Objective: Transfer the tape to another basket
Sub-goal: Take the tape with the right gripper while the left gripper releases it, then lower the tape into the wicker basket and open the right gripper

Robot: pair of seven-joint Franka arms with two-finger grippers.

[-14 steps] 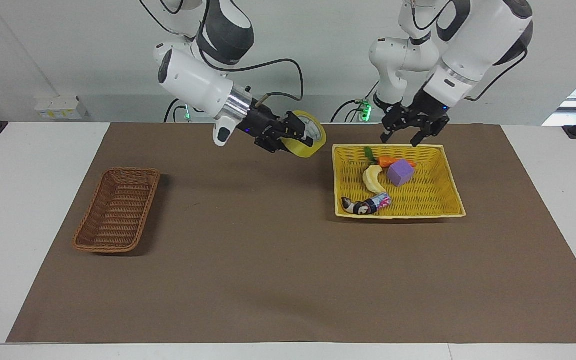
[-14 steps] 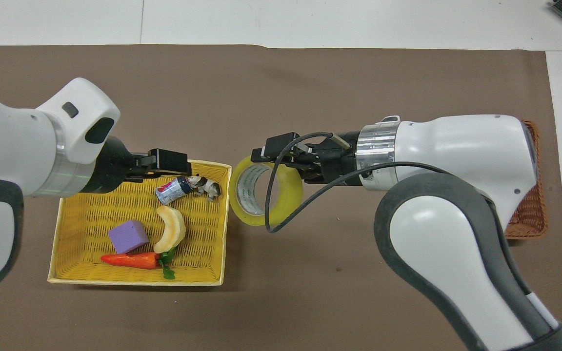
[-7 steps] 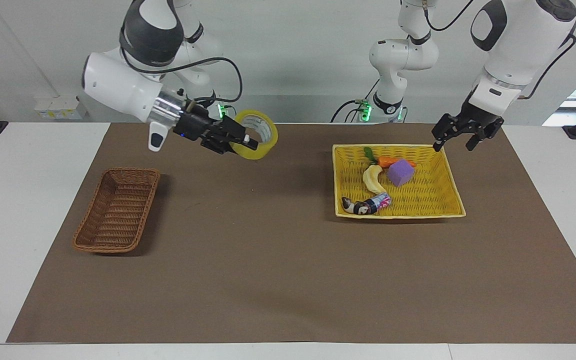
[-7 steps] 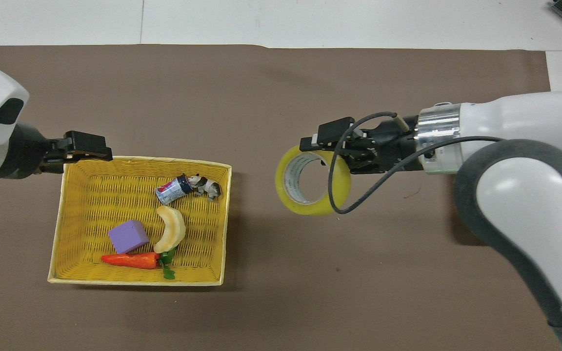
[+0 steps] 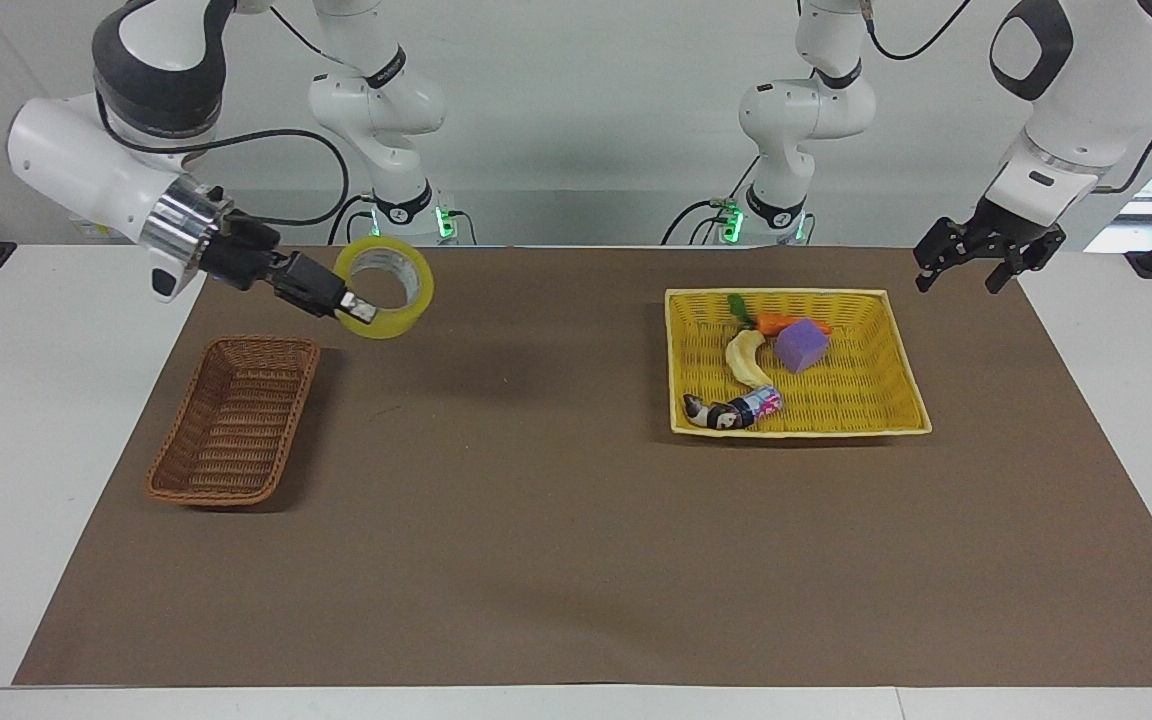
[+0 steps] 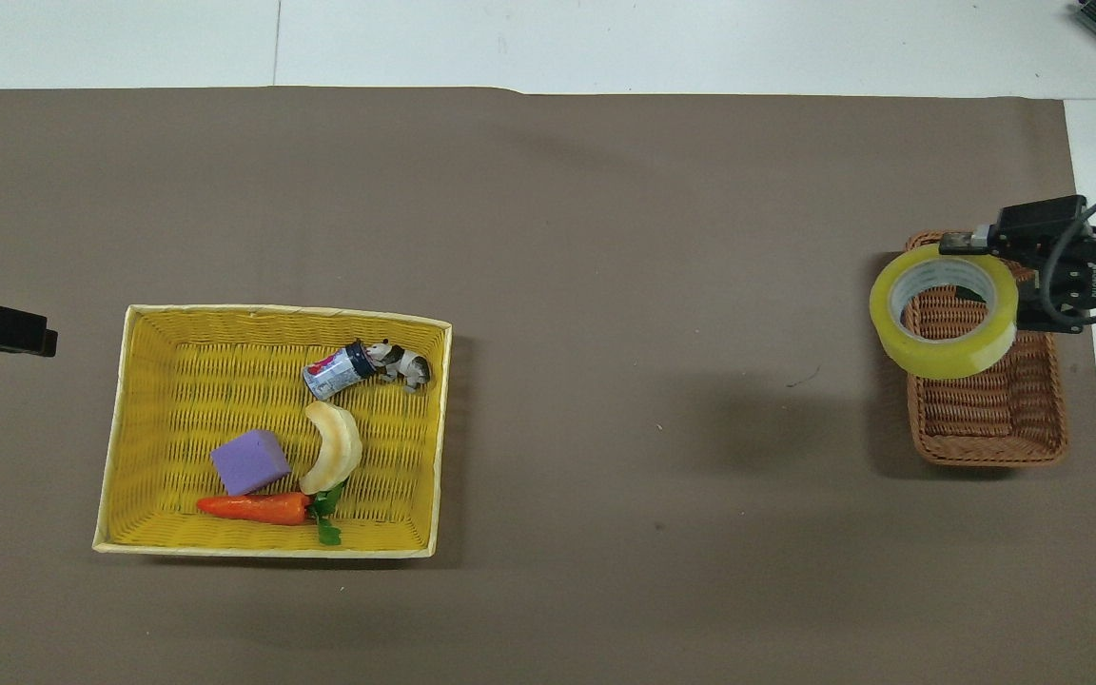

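Right tool (image 5: 356, 308) grips the tape (image 5: 386, 285) above the basket (image 5: 234, 420) — left tool (image 5: 973, 268) open.

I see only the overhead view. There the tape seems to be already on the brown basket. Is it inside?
Observer: No. In the facing view the tape hangs in the air, clearly above the basket. The right gripper is shut on its wall, and nothing touches the wicker.
Operator: And the left gripper? I see only a black tip at the edge.
Observer: The left gripper is open and empty. It is raised beside the yellow basket, toward the left arm's end, and it waits.
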